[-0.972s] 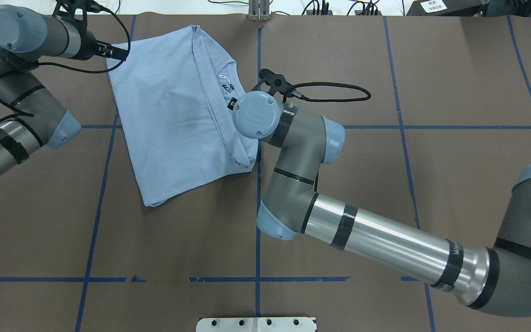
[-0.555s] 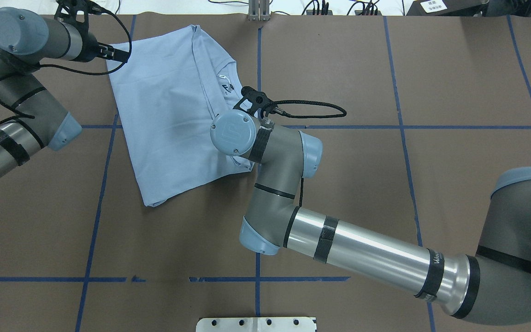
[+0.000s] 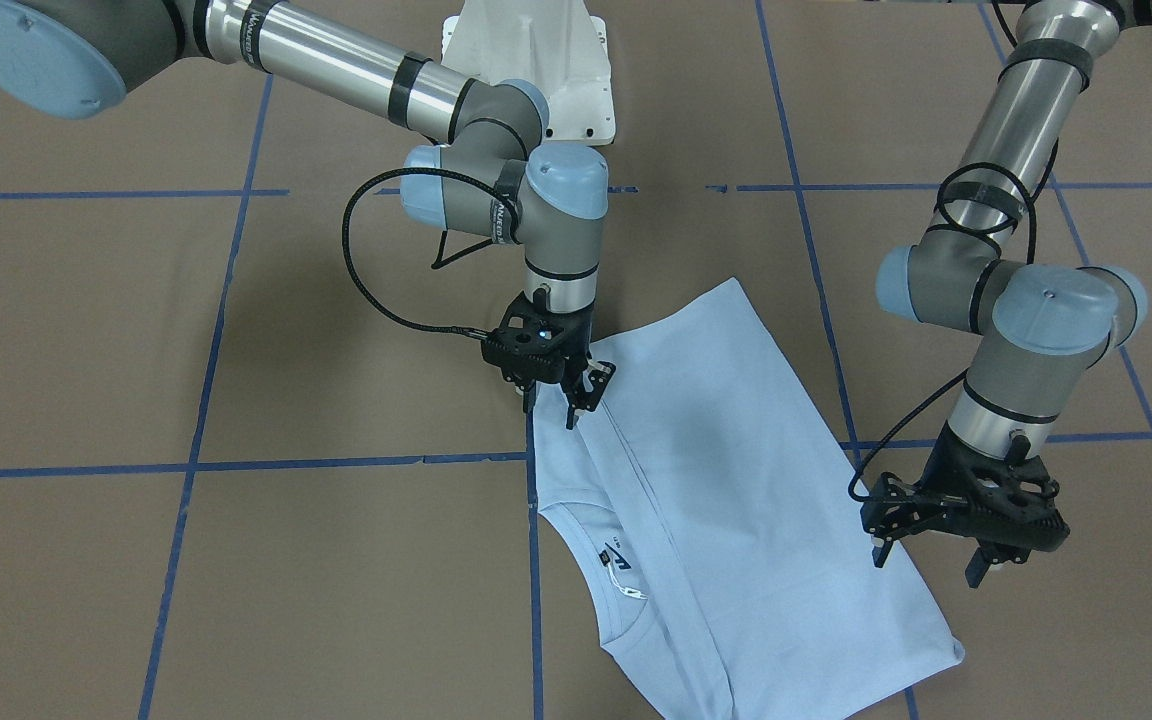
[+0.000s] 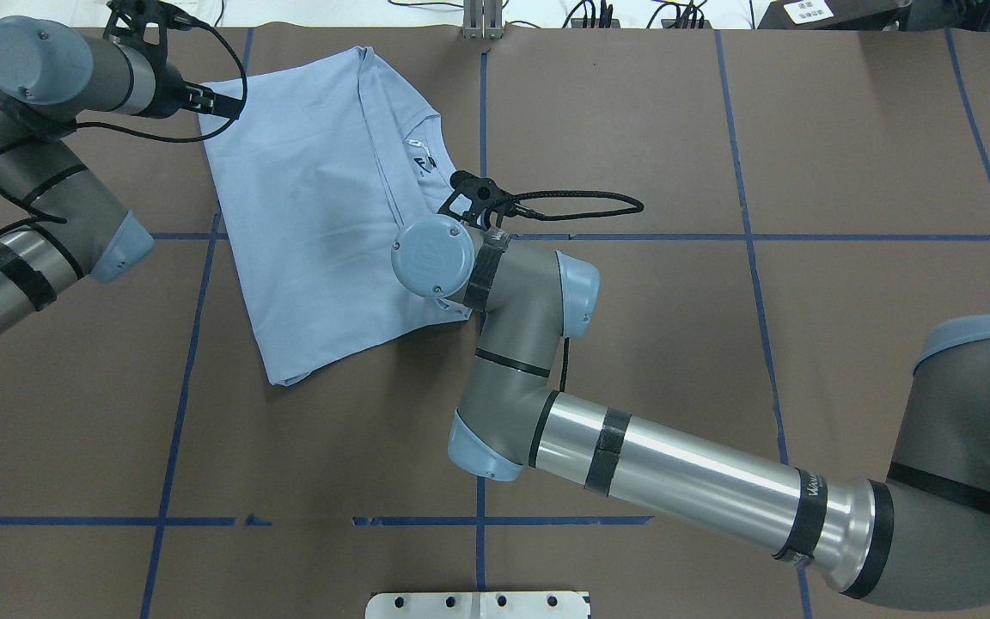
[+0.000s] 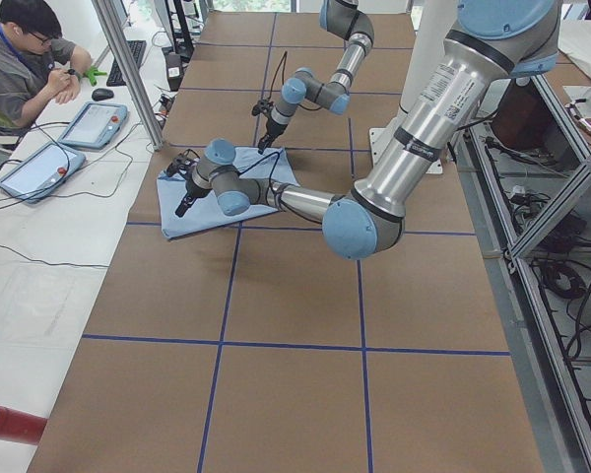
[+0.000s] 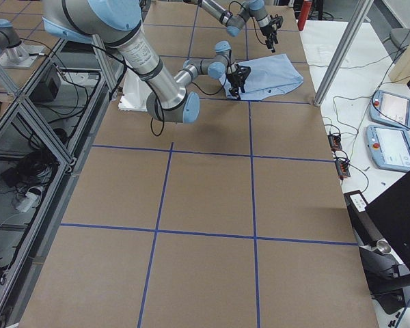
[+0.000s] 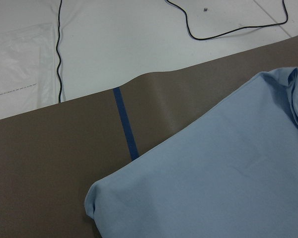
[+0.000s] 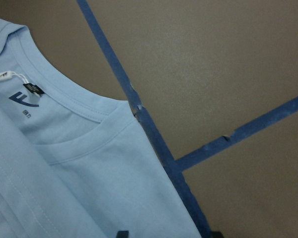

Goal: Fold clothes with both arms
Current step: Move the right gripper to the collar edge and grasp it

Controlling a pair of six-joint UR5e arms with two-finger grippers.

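Observation:
The light blue T-shirt (image 3: 736, 470) lies folded crosswise on the brown table, with its collar and inner label (image 3: 616, 565) facing up on the side away from the robot. My right gripper (image 3: 571, 395) hangs open just above the shirt's collar-side edge, near a sleeve. In the right wrist view its fingertips (image 8: 121, 233) straddle the cloth (image 8: 89, 188) below the collar. My left gripper (image 3: 926, 562) is open and holds nothing, hovering beside the opposite long edge near a corner of the fold. In the overhead view the right wrist hides its own gripper over the shirt (image 4: 314, 206).
Blue tape lines (image 4: 482, 361) grid the table. The white pedestal base (image 3: 536, 70) stands behind the right arm. The table's far edge, a metal post (image 4: 482, 21) and cables lie just past the shirt. A seated person (image 5: 20, 59) and teach pendants (image 5: 94, 123) are at a side bench.
My right arm has lowered its gripper at the shirt's collar-side edge. The left arm and the shirt have barely shifted.

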